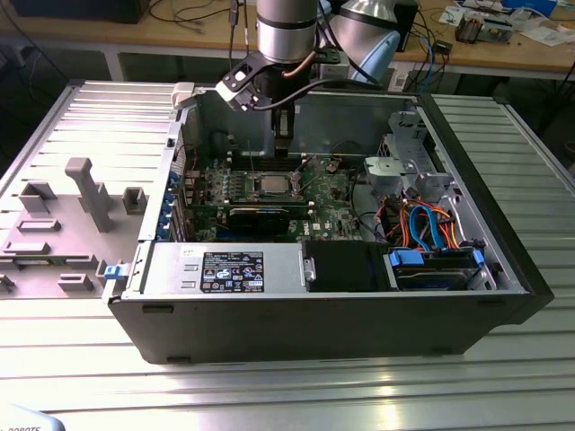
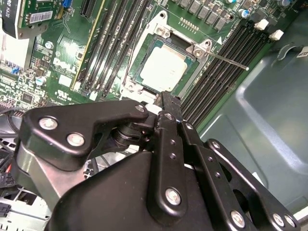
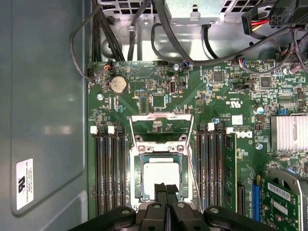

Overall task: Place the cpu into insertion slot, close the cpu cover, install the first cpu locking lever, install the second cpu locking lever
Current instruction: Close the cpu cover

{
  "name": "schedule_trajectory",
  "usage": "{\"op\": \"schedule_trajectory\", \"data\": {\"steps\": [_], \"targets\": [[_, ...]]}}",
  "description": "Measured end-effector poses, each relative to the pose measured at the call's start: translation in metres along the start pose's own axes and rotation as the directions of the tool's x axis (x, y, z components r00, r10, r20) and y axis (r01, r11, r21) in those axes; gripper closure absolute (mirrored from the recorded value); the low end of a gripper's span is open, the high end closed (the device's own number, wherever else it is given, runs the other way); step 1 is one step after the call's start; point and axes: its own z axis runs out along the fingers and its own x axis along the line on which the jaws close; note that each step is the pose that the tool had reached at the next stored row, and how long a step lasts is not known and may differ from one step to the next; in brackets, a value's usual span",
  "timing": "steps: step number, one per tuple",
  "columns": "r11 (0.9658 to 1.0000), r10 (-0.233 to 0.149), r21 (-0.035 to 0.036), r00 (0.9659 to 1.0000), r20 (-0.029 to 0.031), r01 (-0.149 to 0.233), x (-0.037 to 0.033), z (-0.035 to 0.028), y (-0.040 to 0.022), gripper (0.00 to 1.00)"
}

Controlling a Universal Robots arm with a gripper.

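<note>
The gripper (image 3: 166, 188) is reaching into the open computer case (image 1: 503, 260), with its fingertips pressed together and nothing between them. In the exterior view it is hanging at 12 o'clock of the cpu (image 3: 160, 174). The cpu is lying flat in the insertion slot (image 3: 133, 173). The cpu cover (image 3: 161, 117) is standing open at the slot edge opposite the fingertips.

Exterior view looks down at a slant from well back on the whole computer case (image 1: 314, 323) on the table (image 1: 269, 395). Both wrist views sit close over the motherboard (image 3: 159, 101), first straight down, second tilted, sharing the cpu (image 3: 159, 175).
</note>
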Motion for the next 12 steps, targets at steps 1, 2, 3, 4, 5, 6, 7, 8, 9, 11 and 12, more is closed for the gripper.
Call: {"op": "schedule_trajectory", "data": {"steps": [1, 2, 3, 4, 5, 6, 7, 8, 9, 11, 12], "targets": [[1.0, 0.0, 0.0001, 1.0, 0.0, 0.0, 0.0, 0.0, 0.0001, 0.89], [1.0, 0.0, 0.0001, 1.0, 0.0, 0.0, 0.0, 0.0, 0.0003, 0.89], [1.0, 0.0, 0.0001, 1.0, -0.0001, 0.0, 0.0, 0.0, 0.0009, 0.89], [1.0, 0.0, 0.0001, 1.0, 0.0001, 0.0, 0.0001, 0.0, 0.0018, 0.89], [1.0, 0.0, 0.0001, 1.0, 0.0, 0.0, 0.0, 0.0001, 0.0027, 0.89], [1.0, 0.0, 0.0001, 1.0, -0.0001, 0.0, 0.0, 0.0001, 0.0034, 0.89], [1.0, 0.0, 0.0, 1.0, 0.0, 0.0, 0.0001, 0.0001, 0.0042, 0.89], [1.0, 0.0, 0.0, 1.0, 0.0, 0.0, 0.0001, 0.0001, 0.0042, 0.89], [1.0, 0.0, 0.0, 1.0, 0.0, 0.0, 0.0001, 0.0001, 0.0042, 0.89], [1.0, 0.0, 0.0001, 1.0, 0.0001, 0.0, 0.0001, -0.0013, 0.0043, 0.89], [1.0, 0.0, 0.0, 1.0, -0.0001, 0.0, 0.0001, -0.0021, 0.0043, 0.89]]}}
